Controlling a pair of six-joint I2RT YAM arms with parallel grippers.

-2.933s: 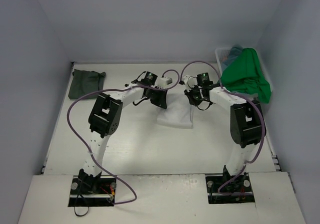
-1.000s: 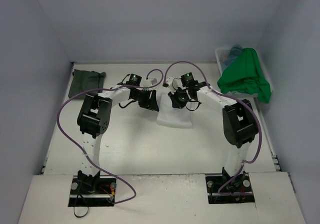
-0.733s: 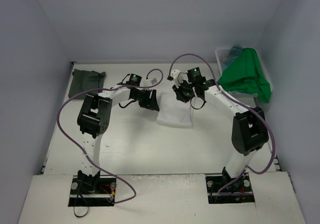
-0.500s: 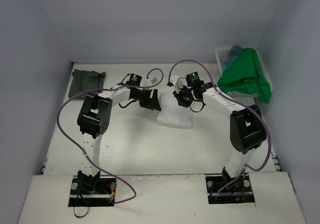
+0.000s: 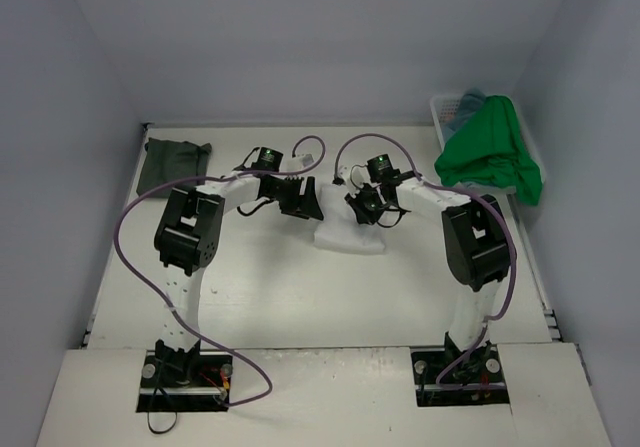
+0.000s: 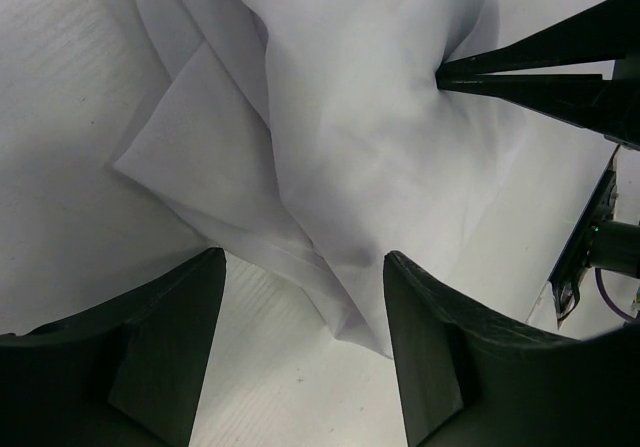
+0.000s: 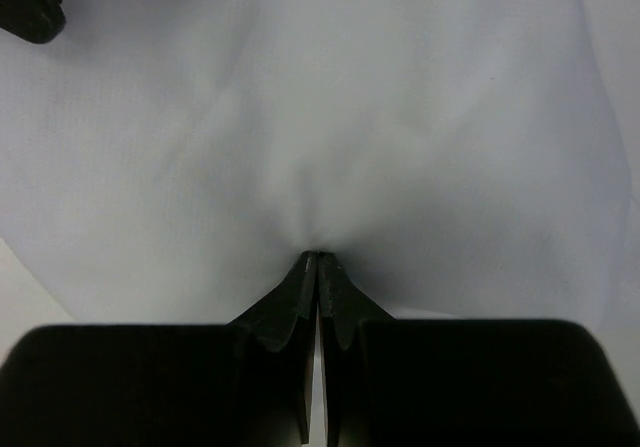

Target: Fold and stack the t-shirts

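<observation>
Folded white shirt point(image 5: 350, 235) on the worktop point(image 5: 300, 297), beneath both sets of jaws. Right jaws clenched, pinching a pucker of its cloth at their tips. Left jaws released, straddling the shirt's folded corner edge, with bare worktop between them and to their left. Dark shirt point(image 5: 170, 164) lies well left of the left jaws. Green shirt point(image 5: 490, 157) drapes the basket point(image 5: 442, 112), right of the right jaws.
</observation>
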